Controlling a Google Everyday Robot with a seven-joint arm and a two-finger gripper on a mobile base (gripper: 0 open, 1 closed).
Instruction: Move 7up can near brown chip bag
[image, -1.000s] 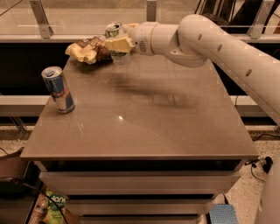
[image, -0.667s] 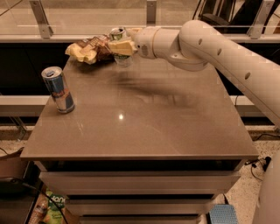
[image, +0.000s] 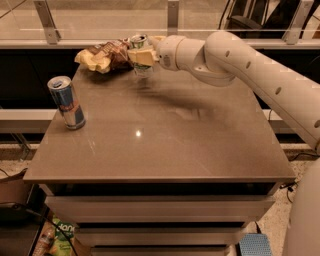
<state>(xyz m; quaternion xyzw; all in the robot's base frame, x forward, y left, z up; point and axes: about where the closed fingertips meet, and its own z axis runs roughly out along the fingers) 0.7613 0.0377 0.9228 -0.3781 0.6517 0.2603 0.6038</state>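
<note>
The single camera view looks down on a brown, smooth-topped counter (image: 175, 135). At its far left corner the 7up can (image: 138, 39), a short stout white soda can with green markings and a silver top, sits just beside the brown chip bag (image: 102, 54), a wrinkly foil snack bag, dark brown in the middle with pale yellow ends. The two look close enough to touch or nearly so.

The white arm (image: 240, 65) reaches in from the right, and its end effector (image: 141, 56) is pinching the can around its middle. The silver top shows above the pale fingers and the lower body below them. Whether the can's base rests on the counter or hangs just above it is hard to say, as that part is blurred.

The carrying seems essentially done. What is left is to set the can down and let go without nudging the bag.

A taller slim blue and silver can (image: 66, 102) stands well apart, near the left edge.
</note>
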